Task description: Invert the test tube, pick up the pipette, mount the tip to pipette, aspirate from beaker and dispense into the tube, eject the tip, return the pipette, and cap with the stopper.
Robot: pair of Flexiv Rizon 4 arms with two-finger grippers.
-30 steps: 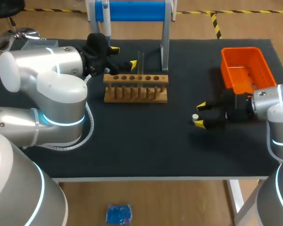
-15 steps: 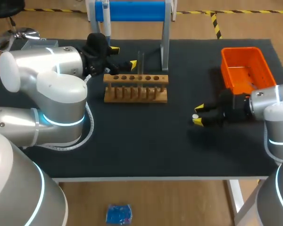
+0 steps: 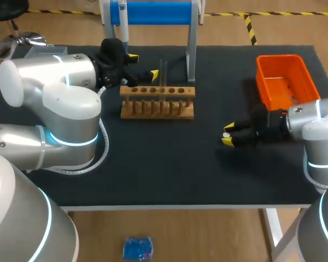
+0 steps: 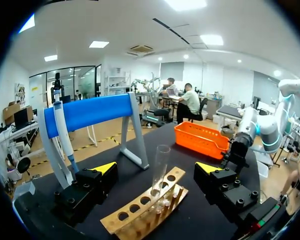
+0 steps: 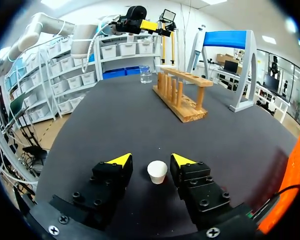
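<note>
Two arms over one black worktop [image 3: 164, 174].

Left arm: enters from the left edge, elbow folded, wrist turned toward the far edge. Left gripper [image 3: 143, 65] held level at the far-left end of one wooden tube rack [image 3: 157, 103]. Fingers spread wide, touching nothing. One clear glass test tube [image 4: 160, 165] upright in the rack, ahead of the yellow tips and in line with the gap between them.

Right arm: enters from the right edge, forearm low, right gripper [image 3: 228, 134] level and pointing toward the left edge, just above the surface. Fingers parted, not pinching. One white tapered stopper [image 5: 157, 171] standing on the worktop between them, closer to one finger, with a gap visible on the other side.

Count of remaining items:
- One white-and-blue pipette [image 4: 64, 135], hanging on one blue-barred stand [image 4: 90, 112] at the far edge, behind the rack.
- One small clear beaker [image 5: 145, 75], beyond the rack on its left-edge side.
- One orange plastic bin [image 3: 287, 82], at the far right corner, just beside the right arm's wrist.

Rack itself set toward the far edge, left of the middle.
</note>
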